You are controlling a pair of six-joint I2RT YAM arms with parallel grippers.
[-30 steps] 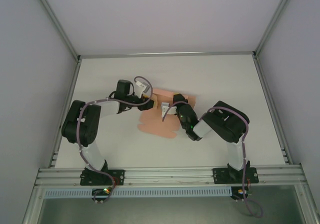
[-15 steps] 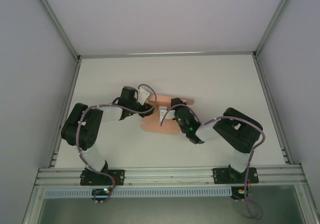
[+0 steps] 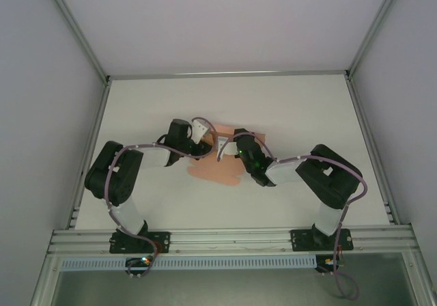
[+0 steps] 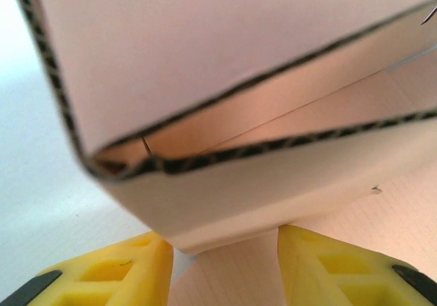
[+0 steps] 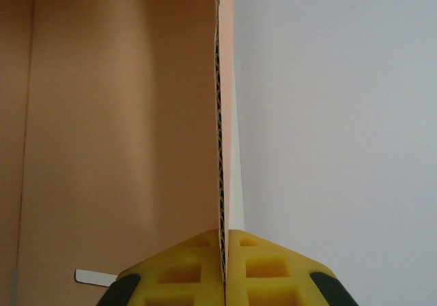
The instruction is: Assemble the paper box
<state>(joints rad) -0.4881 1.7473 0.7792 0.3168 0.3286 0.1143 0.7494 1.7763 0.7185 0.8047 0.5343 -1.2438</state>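
The paper box (image 3: 215,171) is salmon-pink card, partly folded, in the middle of the table between both arms. My left gripper (image 3: 205,137) is at its left end. In the left wrist view the yellow fingers (image 4: 147,265) stand apart on either side of a folded double wall of the paper box (image 4: 205,80), touching it on neither side, so my left gripper (image 4: 224,239) does not hold that fold. My right gripper (image 3: 224,149) is at the box's middle. In the right wrist view an upright wall of the paper box (image 5: 123,115) runs edge-on into my right gripper (image 5: 224,236), which is shut on it.
The white table (image 3: 293,108) stretches away behind and to both sides of the box. Grey enclosure walls and aluminium posts (image 3: 107,80) bound it. The mounting rail (image 3: 232,238) runs along the near edge.
Neither gripper has moved far. The left gripper moved down, the right arm's elbow swung right. The card covers about as much of the table as before.
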